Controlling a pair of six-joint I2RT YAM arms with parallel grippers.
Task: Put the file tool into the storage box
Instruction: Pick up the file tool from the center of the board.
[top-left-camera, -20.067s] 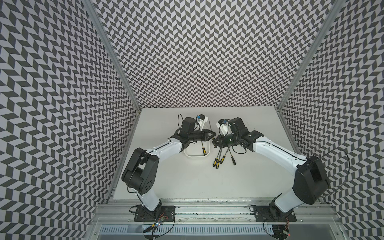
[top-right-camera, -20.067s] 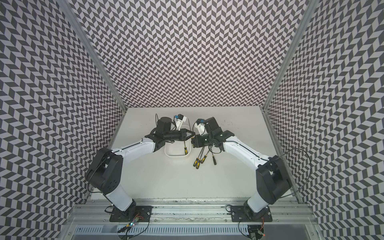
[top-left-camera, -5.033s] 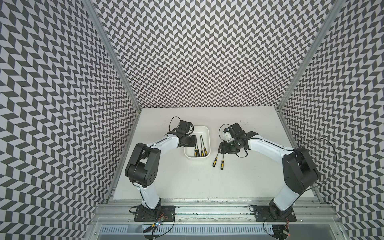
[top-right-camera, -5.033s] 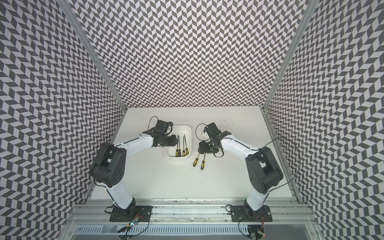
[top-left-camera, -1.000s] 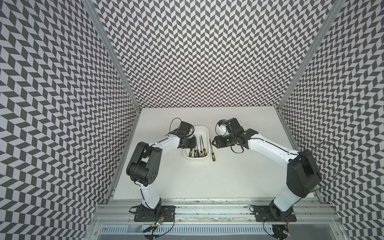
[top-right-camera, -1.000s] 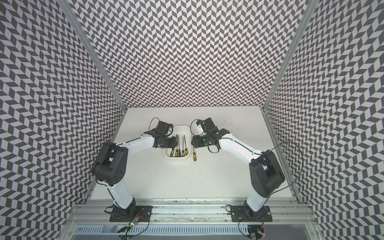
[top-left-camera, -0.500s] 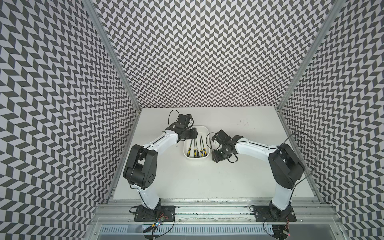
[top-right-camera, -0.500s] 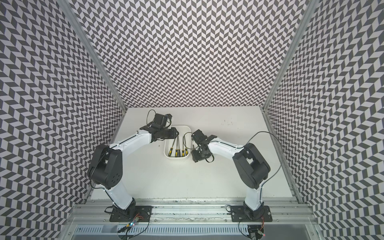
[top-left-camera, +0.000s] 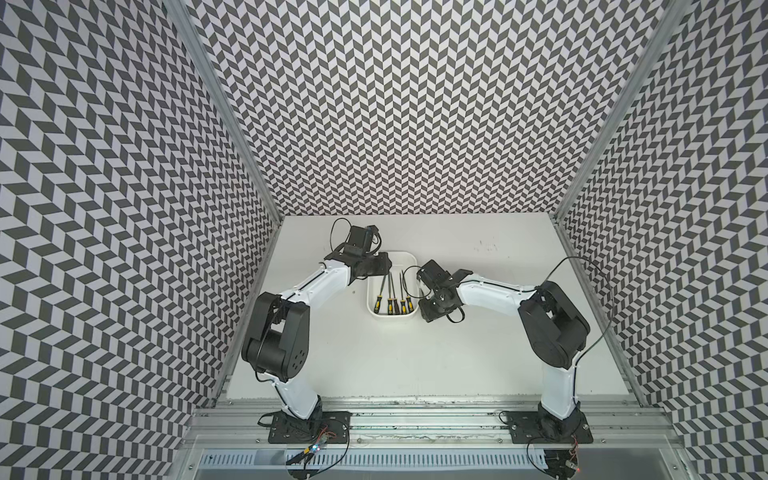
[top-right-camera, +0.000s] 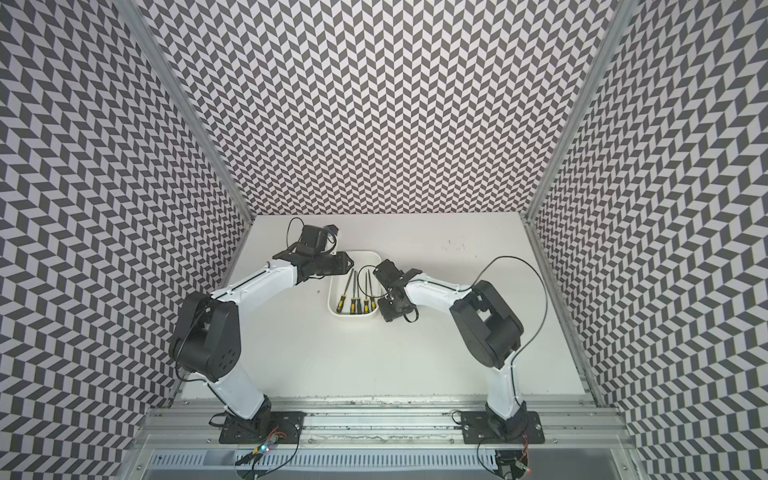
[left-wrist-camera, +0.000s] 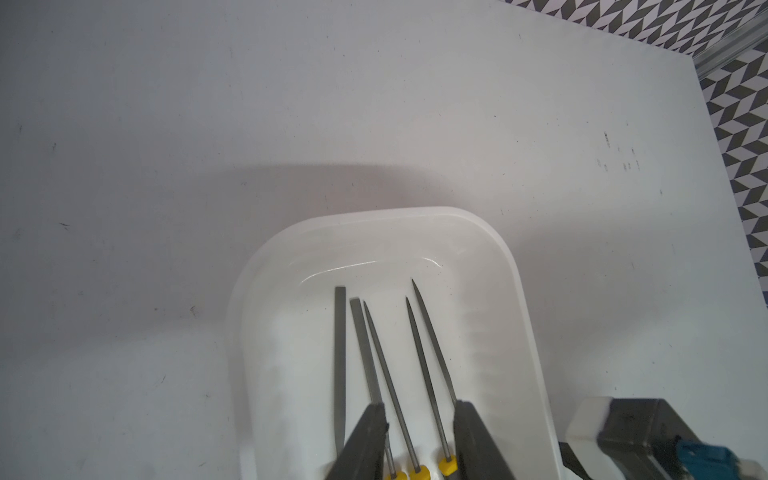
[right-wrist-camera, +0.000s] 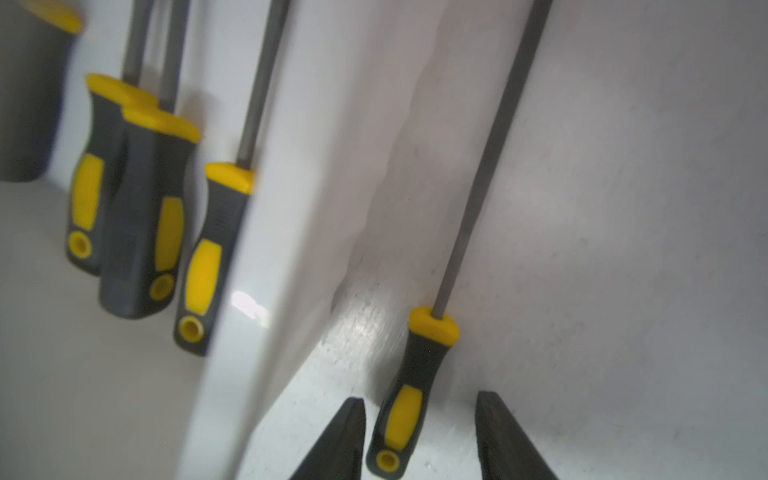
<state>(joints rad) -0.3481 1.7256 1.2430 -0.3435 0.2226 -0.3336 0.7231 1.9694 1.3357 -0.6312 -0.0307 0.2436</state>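
Yellow-and-black-handled file, slim grey shank

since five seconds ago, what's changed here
One of the two files on the table has gone into the box. The right gripper moved in beside the box and stands open astride the handle of the last file. The left gripper edged back, open over the box. Box unmoved.

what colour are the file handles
Dark grey and yellow file handles; clearest in the right wrist view.
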